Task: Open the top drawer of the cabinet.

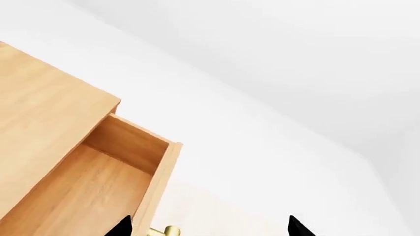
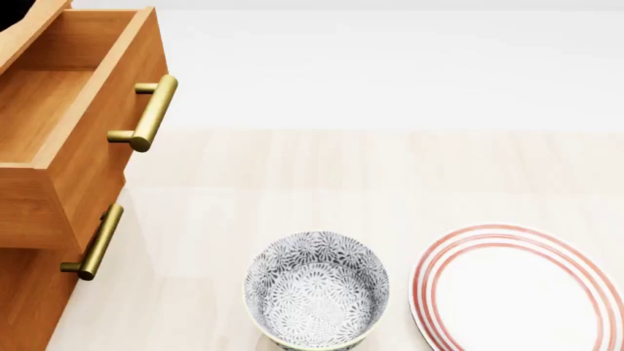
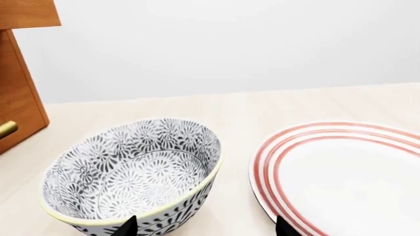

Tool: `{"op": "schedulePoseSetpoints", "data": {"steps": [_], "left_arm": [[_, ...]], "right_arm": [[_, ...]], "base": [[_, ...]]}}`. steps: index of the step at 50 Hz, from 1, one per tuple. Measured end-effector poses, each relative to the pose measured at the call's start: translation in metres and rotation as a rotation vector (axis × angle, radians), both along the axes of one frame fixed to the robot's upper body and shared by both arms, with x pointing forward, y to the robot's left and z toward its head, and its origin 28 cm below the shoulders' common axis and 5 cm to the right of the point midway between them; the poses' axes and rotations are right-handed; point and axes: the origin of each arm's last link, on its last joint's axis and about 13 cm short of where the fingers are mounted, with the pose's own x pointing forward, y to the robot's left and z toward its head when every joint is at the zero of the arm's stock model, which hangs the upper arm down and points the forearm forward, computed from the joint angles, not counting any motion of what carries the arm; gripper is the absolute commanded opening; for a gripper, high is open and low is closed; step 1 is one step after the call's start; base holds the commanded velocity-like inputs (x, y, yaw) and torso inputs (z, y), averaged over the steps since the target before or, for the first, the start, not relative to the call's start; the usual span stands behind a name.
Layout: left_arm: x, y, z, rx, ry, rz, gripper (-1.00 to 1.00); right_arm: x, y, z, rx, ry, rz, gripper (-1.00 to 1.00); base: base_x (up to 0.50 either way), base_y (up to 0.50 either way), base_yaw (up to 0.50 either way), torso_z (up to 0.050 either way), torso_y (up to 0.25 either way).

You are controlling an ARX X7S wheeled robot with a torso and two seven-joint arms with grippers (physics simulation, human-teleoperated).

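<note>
The orange-brown cabinet (image 2: 29,307) stands at the left of the head view. Its top drawer (image 2: 58,95) is pulled out, showing a paler wood inside, and its brass bar handle (image 2: 151,113) faces the floor area. In the left wrist view I look along the cabinet top (image 1: 46,108) into the top drawer (image 1: 85,191). My left gripper (image 1: 210,230) is open; the end of the brass handle (image 1: 167,231) shows between its fingertips, near one of them and not clamped. My right gripper (image 3: 206,228) is open, just in front of a bowl, holding nothing.
A patterned black-and-white bowl (image 2: 317,289) and a white plate with red rings (image 2: 516,289) sit side by side on the pale surface. The lower drawer's brass handle (image 2: 98,245) sits below the open drawer. The cabinet's corner (image 3: 19,88) shows in the right wrist view.
</note>
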Motion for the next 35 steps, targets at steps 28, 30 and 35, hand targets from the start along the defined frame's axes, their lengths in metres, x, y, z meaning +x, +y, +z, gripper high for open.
{"op": "schedulePoseSetpoints", "data": {"steps": [28, 30, 35], "left_arm": [[0.015, 0.005, -0.004, -0.107, 0.115, 0.003, 1.00], [0.016, 0.006, -0.005, -0.107, 0.120, 0.005, 1.00], [0.018, 0.006, -0.010, -0.105, 0.138, 0.007, 1.00]], "right_arm": [[-0.001, 0.000, -0.001, 0.000, 0.005, 0.004, 1.00], [-0.001, 0.000, -0.001, 0.000, 0.006, 0.004, 1.00], [-0.001, 0.000, -0.001, -0.001, 0.007, 0.005, 1.00]], "base": [[0.00, 0.00, 0.00, 0.000, 0.000], [0.00, 0.00, 0.00, 0.000, 0.000], [0.00, 0.00, 0.00, 0.000, 0.000]]}}
